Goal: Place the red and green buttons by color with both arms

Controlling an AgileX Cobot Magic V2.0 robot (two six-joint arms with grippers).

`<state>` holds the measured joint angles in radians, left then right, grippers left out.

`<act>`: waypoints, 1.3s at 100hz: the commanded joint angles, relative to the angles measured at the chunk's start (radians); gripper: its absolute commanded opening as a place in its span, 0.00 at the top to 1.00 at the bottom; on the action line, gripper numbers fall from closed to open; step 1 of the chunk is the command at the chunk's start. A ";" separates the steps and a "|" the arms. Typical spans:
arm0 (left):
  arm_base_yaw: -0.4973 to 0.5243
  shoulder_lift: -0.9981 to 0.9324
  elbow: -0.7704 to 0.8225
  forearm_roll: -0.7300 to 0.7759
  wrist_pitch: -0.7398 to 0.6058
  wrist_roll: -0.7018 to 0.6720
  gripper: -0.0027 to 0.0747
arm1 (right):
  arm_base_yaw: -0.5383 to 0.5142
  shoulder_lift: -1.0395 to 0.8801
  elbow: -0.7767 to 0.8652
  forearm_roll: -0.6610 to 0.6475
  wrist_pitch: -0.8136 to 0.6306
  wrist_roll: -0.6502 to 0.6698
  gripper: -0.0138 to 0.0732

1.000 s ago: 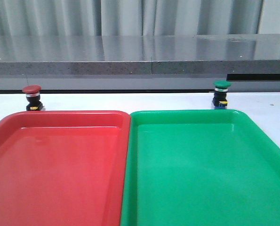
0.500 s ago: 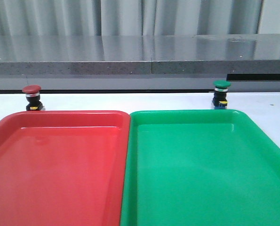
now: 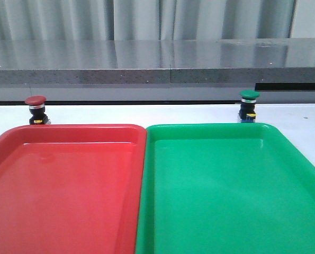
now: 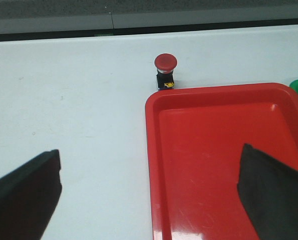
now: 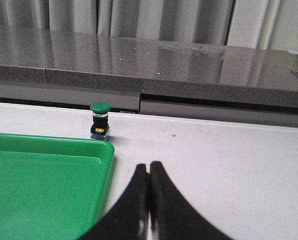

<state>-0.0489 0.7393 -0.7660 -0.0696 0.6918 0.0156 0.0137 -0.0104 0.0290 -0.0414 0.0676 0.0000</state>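
The red button (image 3: 36, 109) stands upright on the white table just behind the far left corner of the red tray (image 3: 67, 180); the left wrist view shows this red button (image 4: 165, 71) too. My left gripper (image 4: 150, 187) is open, wide apart, well short of it, over the red tray's (image 4: 209, 155) left rim. The green button (image 3: 248, 106) stands behind the far right part of the green tray (image 3: 226, 185). Ahead of my shut, empty right gripper (image 5: 148, 167) stands the green button (image 5: 100, 120), some way off. Neither arm shows in the front view.
A grey stone ledge (image 3: 157, 69) runs along the far edge of the table with curtains behind. The two trays lie side by side, touching, filling the near table. White table (image 5: 229, 160) lies to the right of the green tray (image 5: 43, 185).
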 commanded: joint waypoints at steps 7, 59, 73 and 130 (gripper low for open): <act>-0.009 0.002 -0.037 -0.022 -0.067 0.001 0.13 | -0.006 -0.016 -0.016 0.000 -0.088 -0.014 0.92; -0.011 0.364 -0.257 -0.074 -0.119 0.001 0.16 | -0.006 -0.016 -0.016 0.000 -0.088 -0.014 0.92; -0.043 0.512 -0.347 -0.074 -0.149 0.001 0.21 | -0.006 -0.016 -0.016 0.000 -0.088 -0.014 0.92; -0.098 1.000 -0.694 -0.053 -0.151 0.001 0.21 | -0.006 -0.016 -0.016 0.000 -0.088 -0.014 0.92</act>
<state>-0.1408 1.7360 -1.3988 -0.1206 0.5990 0.0170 0.0137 -0.0104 0.0290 -0.0414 0.0676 0.0000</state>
